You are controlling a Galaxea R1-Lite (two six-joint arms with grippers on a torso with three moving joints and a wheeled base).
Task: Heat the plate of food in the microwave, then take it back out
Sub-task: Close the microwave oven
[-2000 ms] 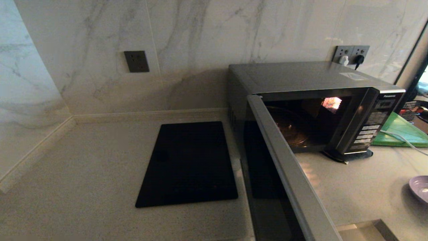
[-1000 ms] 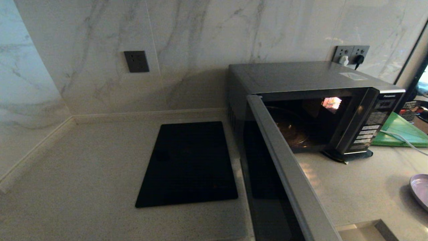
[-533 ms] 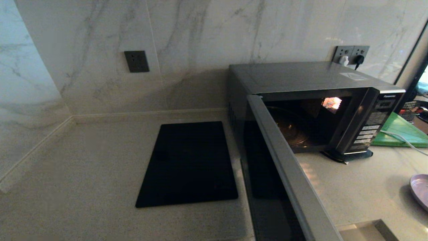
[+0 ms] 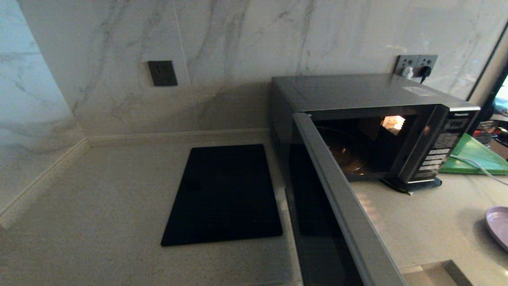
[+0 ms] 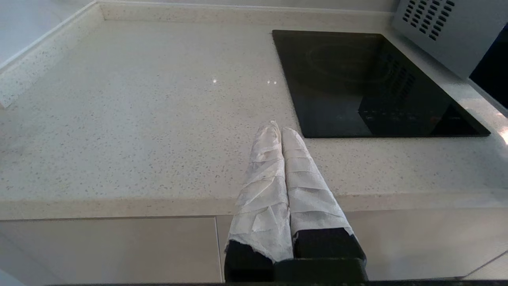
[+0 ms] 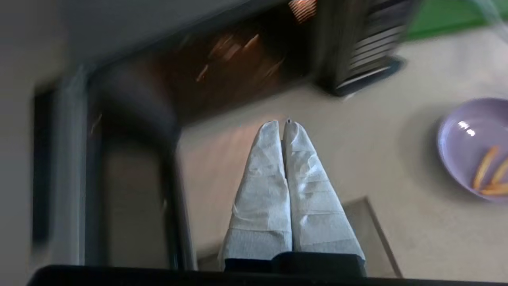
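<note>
The black and silver microwave [image 4: 369, 119] stands at the back right of the counter with its door [image 4: 337, 214] swung wide open toward me and its lit cavity empty. The lilac plate of food [image 4: 498, 225] lies on the counter at the far right edge; the right wrist view shows the plate [image 6: 472, 147] holding a few golden fries. My right gripper [image 6: 281, 124] is shut and empty, hovering over the counter in front of the open cavity, left of the plate. My left gripper [image 5: 276, 128] is shut and empty near the counter's front edge, by the cooktop. Neither gripper shows in the head view.
A flat black glass cooktop [image 4: 224, 194] is set into the counter left of the microwave. A green board [image 4: 476, 157] with a white cable lies right of the microwave. A steel sink corner [image 4: 432, 274] shows at the bottom right. Marble walls close the back and left.
The head view is almost unchanged; the plate at the right edge has stayed in about the same spot, partly in view, over two seconds. The door stays open.
</note>
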